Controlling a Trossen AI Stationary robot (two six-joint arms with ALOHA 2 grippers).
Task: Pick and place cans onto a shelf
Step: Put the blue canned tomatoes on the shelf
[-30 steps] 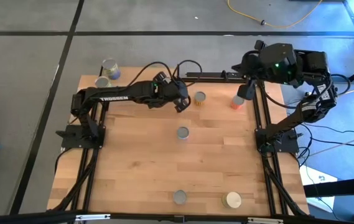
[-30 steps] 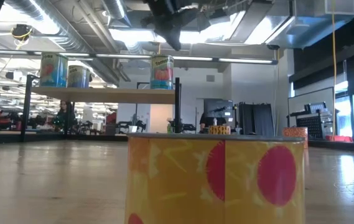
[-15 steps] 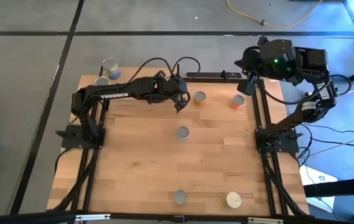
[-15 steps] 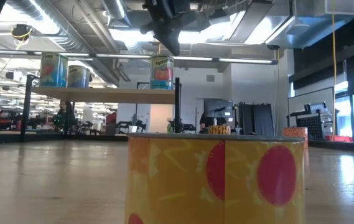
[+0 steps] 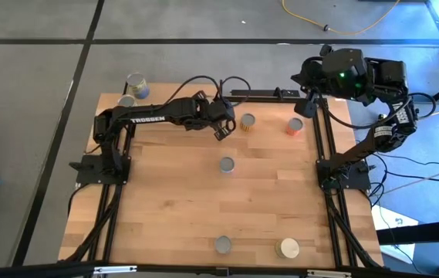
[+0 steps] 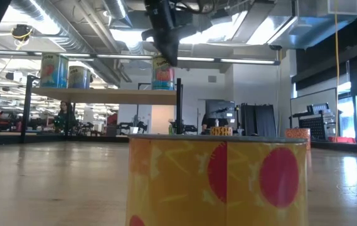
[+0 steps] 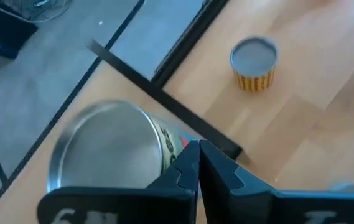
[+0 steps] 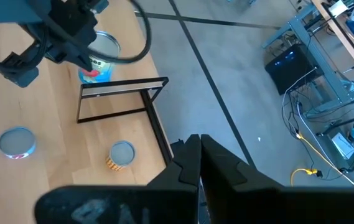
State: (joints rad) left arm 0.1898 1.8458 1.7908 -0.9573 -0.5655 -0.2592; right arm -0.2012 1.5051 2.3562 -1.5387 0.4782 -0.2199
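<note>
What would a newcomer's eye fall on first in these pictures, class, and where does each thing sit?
In the low view, a yellow can with red spots fills the foreground on the tabletop. Behind it three cans stand on the raised shelf, the left claw shut just above the rightmost one. The right claw waits, shut, at the table's far right corner.
</note>
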